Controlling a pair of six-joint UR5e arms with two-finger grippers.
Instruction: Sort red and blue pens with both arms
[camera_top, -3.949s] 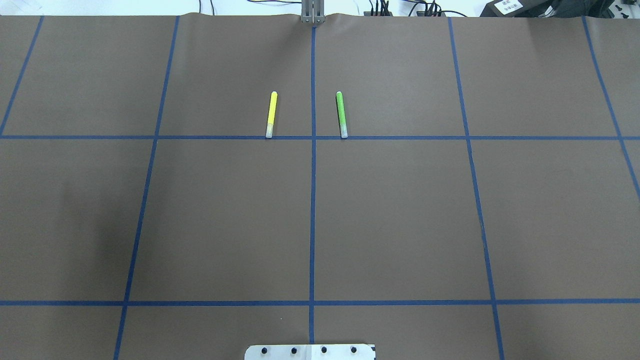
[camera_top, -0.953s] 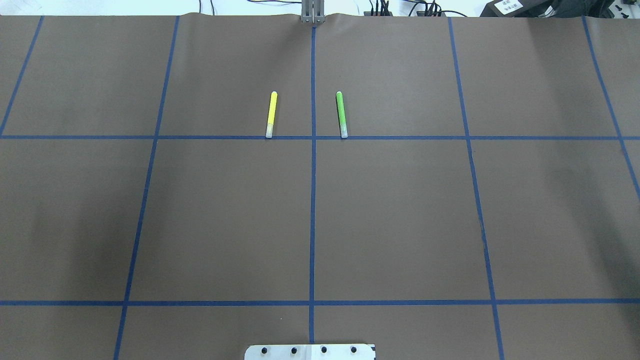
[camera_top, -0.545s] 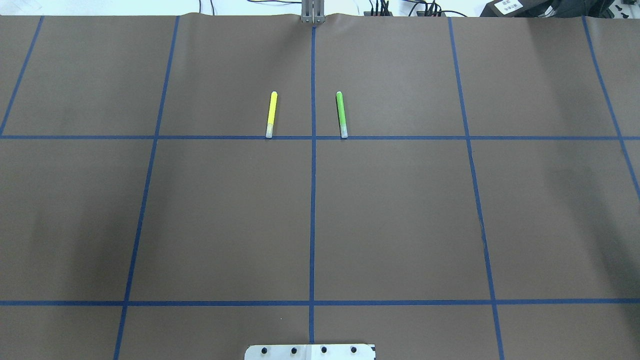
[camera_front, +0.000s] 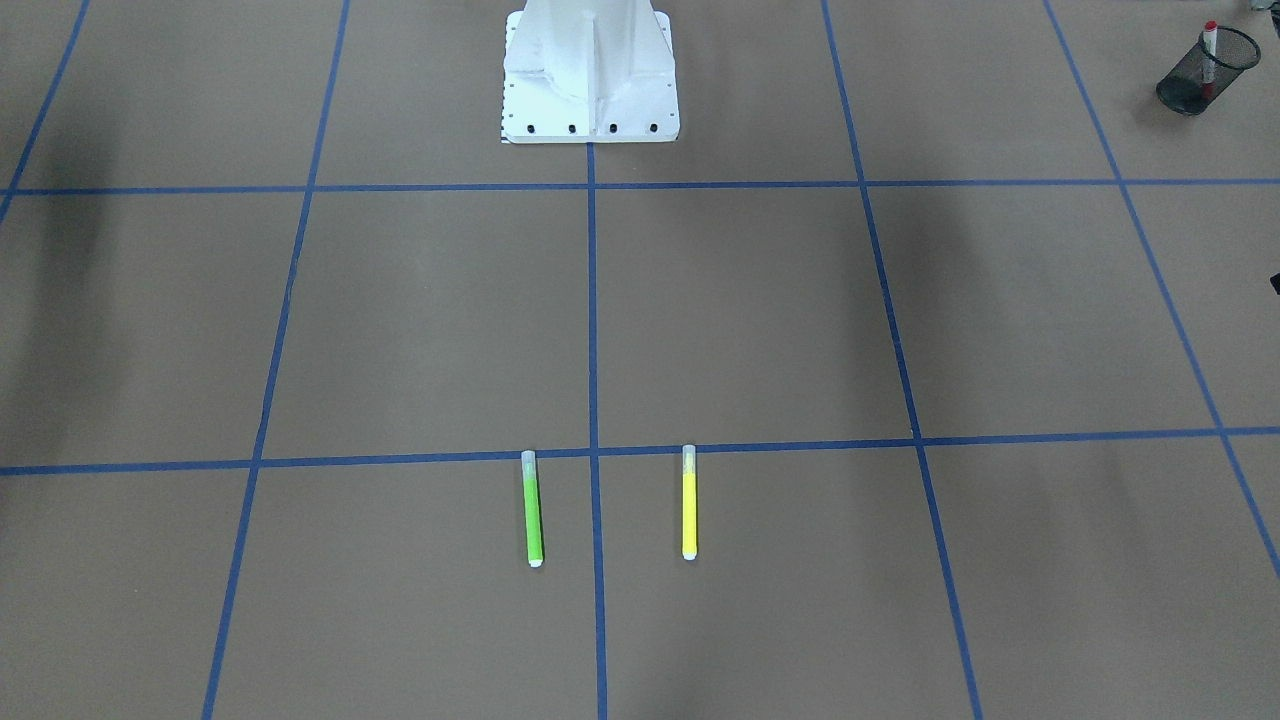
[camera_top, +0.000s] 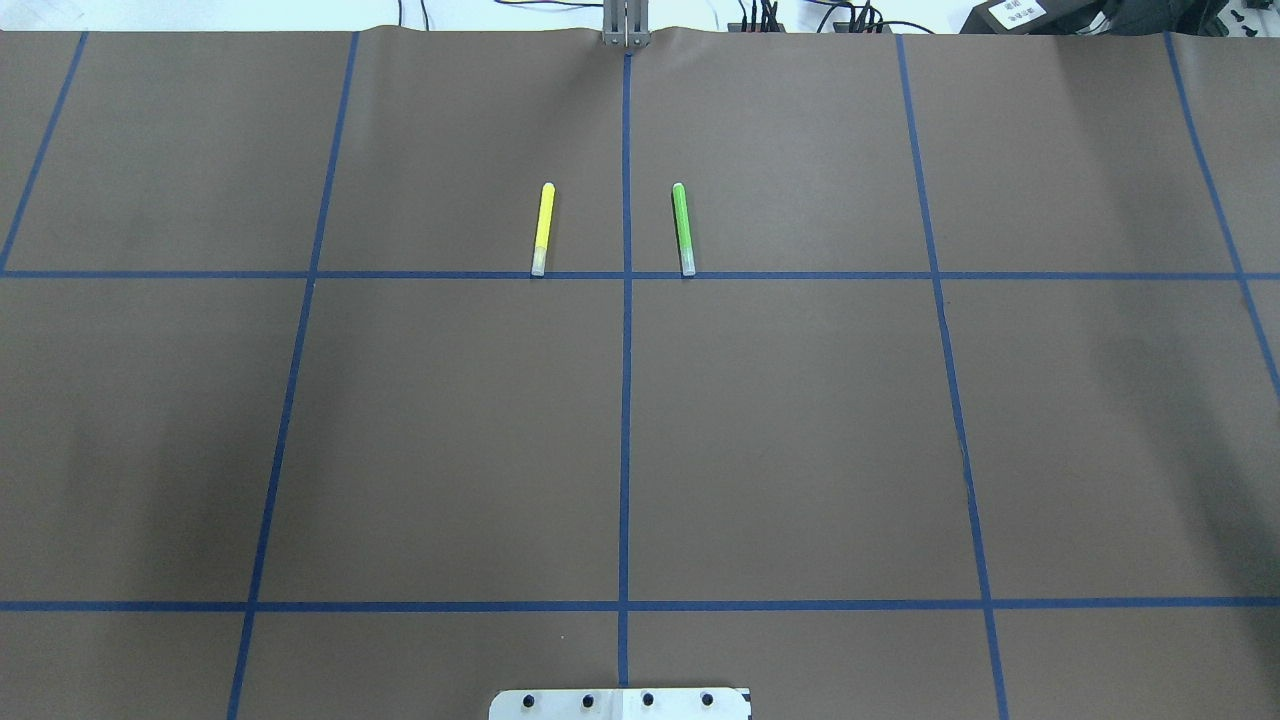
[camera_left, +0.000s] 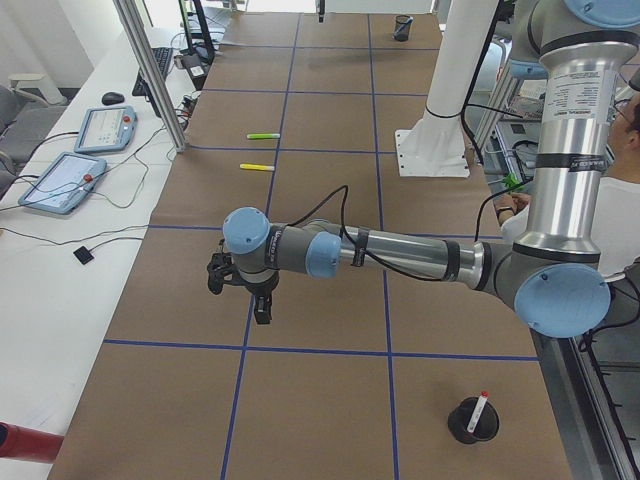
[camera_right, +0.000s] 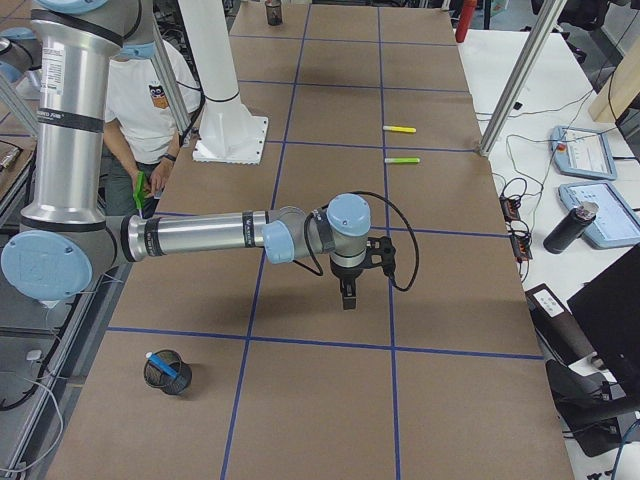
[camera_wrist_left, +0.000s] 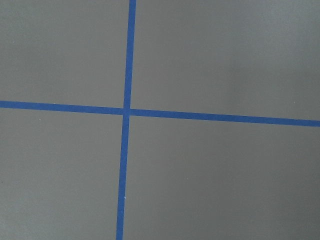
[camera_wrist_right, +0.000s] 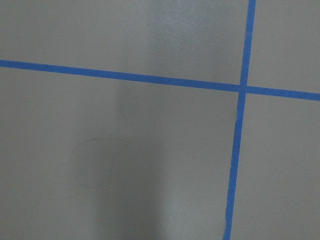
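Note:
The red pen (camera_front: 1209, 42) stands in a black mesh cup (camera_front: 1203, 78) at the table's corner on my left side; the exterior left view shows the red pen (camera_left: 481, 407) in that cup (camera_left: 471, 424) too. The blue pen (camera_right: 161, 364) lies in a second mesh cup (camera_right: 170, 376) on my right side. My left gripper (camera_left: 262, 310) hangs over bare mat, far from its cup. My right gripper (camera_right: 347, 294) hovers likewise. Whether either is open or shut I cannot tell. Both wrist views show only mat and blue tape.
A yellow marker (camera_top: 542, 228) and a green marker (camera_top: 683, 228) lie side by side at mid-table. The white pedestal (camera_front: 590, 75) stands at the robot's edge. A person (camera_right: 150, 110) is beside it. Tablets and cables lie along the far table edge.
Both markers lie where they were. A faint shadow has come onto the mat's right side in the overhead view.

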